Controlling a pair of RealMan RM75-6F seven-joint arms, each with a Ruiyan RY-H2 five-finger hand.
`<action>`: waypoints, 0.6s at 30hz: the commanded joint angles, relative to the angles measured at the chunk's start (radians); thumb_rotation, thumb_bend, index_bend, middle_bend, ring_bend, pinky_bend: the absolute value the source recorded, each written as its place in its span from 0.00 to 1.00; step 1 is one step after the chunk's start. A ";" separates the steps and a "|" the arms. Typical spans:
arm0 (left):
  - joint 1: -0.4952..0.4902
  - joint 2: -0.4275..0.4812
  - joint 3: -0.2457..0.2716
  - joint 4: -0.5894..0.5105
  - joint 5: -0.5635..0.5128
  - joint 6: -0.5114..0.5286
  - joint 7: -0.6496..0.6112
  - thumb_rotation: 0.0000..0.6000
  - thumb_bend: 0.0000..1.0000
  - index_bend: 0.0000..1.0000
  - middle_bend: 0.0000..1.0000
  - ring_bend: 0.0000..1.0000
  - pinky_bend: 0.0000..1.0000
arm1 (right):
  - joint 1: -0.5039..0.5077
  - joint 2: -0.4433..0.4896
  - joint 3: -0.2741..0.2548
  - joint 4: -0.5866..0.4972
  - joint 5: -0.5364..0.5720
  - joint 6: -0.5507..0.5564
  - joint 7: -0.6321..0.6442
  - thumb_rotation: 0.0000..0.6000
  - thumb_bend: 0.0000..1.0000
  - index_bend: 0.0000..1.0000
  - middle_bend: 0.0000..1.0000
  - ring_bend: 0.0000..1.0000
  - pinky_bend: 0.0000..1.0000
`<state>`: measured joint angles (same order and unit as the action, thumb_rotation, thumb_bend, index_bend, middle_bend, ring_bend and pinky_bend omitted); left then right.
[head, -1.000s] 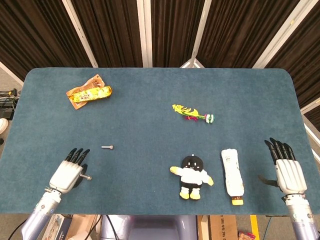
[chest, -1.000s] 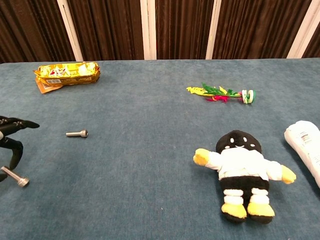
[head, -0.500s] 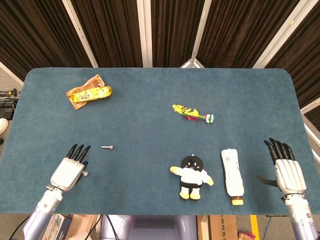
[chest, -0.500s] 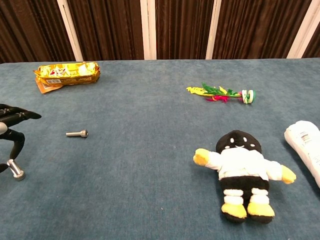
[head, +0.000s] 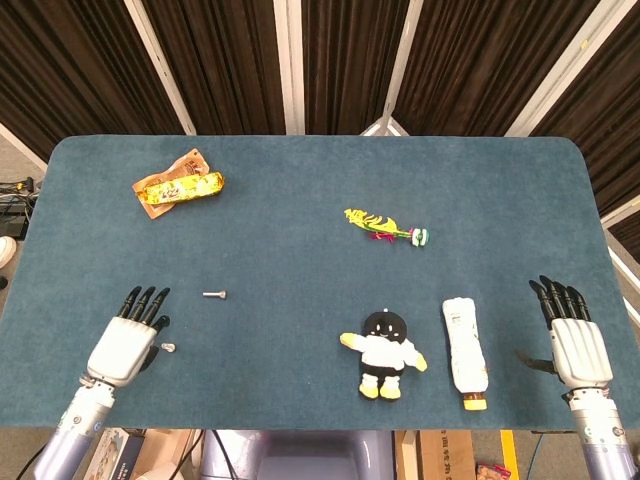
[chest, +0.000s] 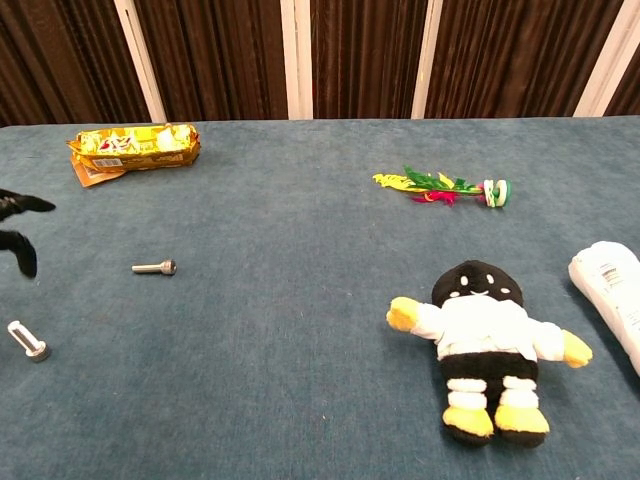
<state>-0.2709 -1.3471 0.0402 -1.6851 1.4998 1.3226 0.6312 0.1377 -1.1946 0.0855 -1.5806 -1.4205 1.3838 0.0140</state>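
Your left hand (head: 125, 343) is hovering open, fingers spread, holding nothing. A short silver bolt (chest: 27, 341), round-headed with a smooth shank, is lying on the blue table (head: 300, 250) just beside the thumb side of that hand, apparently not touching it. A second bolt (head: 214, 295), also silver, is sitting a little to the right of the fingertips. Well beyond it, a yellow snack pack (head: 181, 187) is lying. Your right hand (head: 575, 340) is hovering open, with a white bottle (head: 465, 350) to its inner side.
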 joint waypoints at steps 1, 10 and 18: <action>-0.004 0.029 -0.030 -0.052 -0.026 0.003 0.019 1.00 0.39 0.26 0.01 0.00 0.00 | 0.001 -0.001 0.000 -0.001 0.001 -0.002 -0.003 1.00 0.11 0.08 0.07 0.01 0.00; -0.187 0.006 -0.207 -0.067 -0.229 -0.205 0.052 1.00 0.39 0.28 0.01 0.00 0.00 | 0.003 -0.007 -0.002 -0.001 0.008 -0.011 -0.018 1.00 0.11 0.08 0.07 0.01 0.00; -0.299 -0.090 -0.272 -0.020 -0.525 -0.242 0.235 1.00 0.39 0.31 0.03 0.00 0.00 | 0.004 -0.011 0.001 -0.003 0.021 -0.017 -0.032 1.00 0.11 0.08 0.07 0.01 0.00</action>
<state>-0.5188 -1.3845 -0.1987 -1.7276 1.0752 1.0819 0.7821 0.1416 -1.2054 0.0864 -1.5835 -1.3991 1.3670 -0.0175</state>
